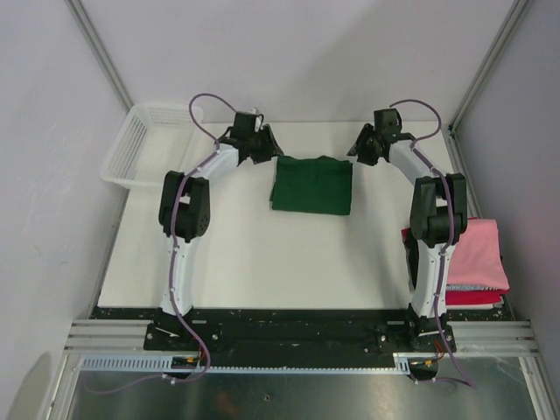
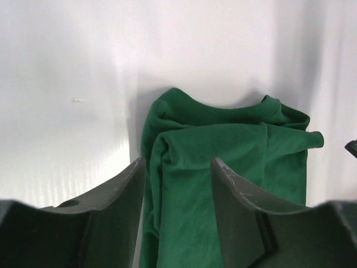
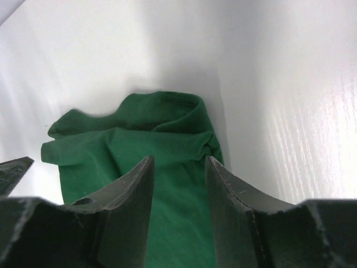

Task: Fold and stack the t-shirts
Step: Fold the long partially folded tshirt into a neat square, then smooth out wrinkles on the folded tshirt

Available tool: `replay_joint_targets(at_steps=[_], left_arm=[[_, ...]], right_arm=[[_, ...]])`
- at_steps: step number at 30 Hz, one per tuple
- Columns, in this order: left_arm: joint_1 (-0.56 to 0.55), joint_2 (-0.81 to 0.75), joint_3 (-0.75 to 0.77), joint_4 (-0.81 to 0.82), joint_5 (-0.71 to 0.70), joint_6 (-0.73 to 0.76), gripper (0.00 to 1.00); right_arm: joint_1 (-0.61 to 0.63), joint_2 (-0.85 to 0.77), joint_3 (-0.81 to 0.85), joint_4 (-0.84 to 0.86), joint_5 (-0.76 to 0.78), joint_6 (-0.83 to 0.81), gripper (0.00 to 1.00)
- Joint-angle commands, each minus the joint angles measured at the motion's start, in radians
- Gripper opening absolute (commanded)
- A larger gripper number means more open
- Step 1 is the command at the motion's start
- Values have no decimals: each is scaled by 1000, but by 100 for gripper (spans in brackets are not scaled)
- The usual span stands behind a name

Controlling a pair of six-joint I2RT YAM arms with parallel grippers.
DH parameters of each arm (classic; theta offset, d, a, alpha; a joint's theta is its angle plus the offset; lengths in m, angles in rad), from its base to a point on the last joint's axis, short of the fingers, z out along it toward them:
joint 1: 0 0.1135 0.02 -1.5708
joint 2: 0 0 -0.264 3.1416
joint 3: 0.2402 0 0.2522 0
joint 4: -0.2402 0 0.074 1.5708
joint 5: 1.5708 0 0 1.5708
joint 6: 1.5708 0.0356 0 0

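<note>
The left claw, spread, sits at the far left corner of the folded green t-shirt on the bench. The right claw, also spread, sits at its far right corner. Near right, a pink t-shirt lies atop a red one.

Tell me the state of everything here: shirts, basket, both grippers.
Green shirt: folded to a rough rectangle, lying flat.
Pink shirt: folded, stacked on the red shirt.
Red shirt: folded, under the pink one.
Basket: upright, nothing visible inside.
Left gripper: open, above the green shirt's edge.
Right gripper: open, above its other edge.
</note>
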Motion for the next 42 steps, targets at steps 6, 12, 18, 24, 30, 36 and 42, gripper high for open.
replay_joint_targets(at_steps=[6,12,18,24,30,36,42], left_arm=[[-23,-199,-126,53,56,44,14],[-62,-147,-150,73,71,12,0],[-64,-61,-102,98,70,-9,0],[-36,69,30,102,64,-22,0],[1,142,106,101,43,-61,0],[6,136,104,101,39,-62,0],[6,98,112,110,14,-52,4]], right_arm=[[109,-89,-6,-59,55,-92,24],[117,23,59,-45,19,-84,12],[103,150,189,-45,-16,-91,11],[77,255,292,-63,-36,-81,13],[60,293,342,-82,-45,-87,18],[47,241,314,-80,-36,-110,22],[44,195,282,-73,-38,-120,22]])
